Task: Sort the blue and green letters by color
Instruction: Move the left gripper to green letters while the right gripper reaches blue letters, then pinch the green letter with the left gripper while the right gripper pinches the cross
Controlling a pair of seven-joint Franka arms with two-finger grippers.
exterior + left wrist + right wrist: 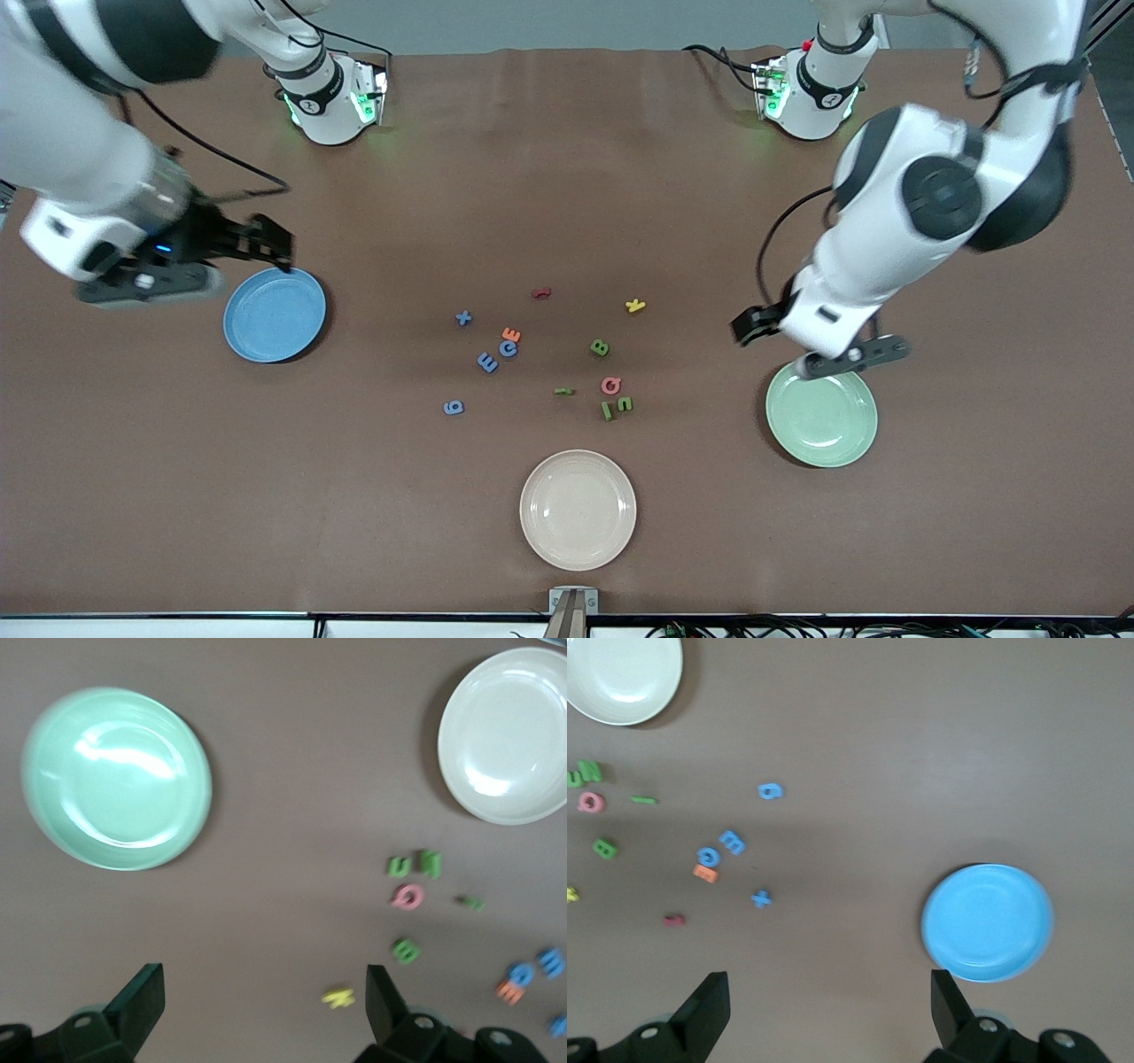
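Note:
Four blue letters lie mid-table: an X (463, 317), a C (508, 348), an E (486, 361) and a 6 (453, 408). Toward the left arm's end lie the green ones: a B (600, 347), a small bar (563, 391), a U (607, 410) and an N (625, 404). My right gripper (270, 244) (830, 1005) hangs open and empty over the table by the blue plate (275, 315). My left gripper (749, 328) (266, 1001) hangs open and empty beside the green plate (821, 416).
An orange E (511, 334), a pink Q (610, 385), a yellow K (635, 306) and a dark red piece (540, 292) lie among the letters. A cream plate (578, 509) sits nearest the front camera. The arm bases stand along the table's back edge.

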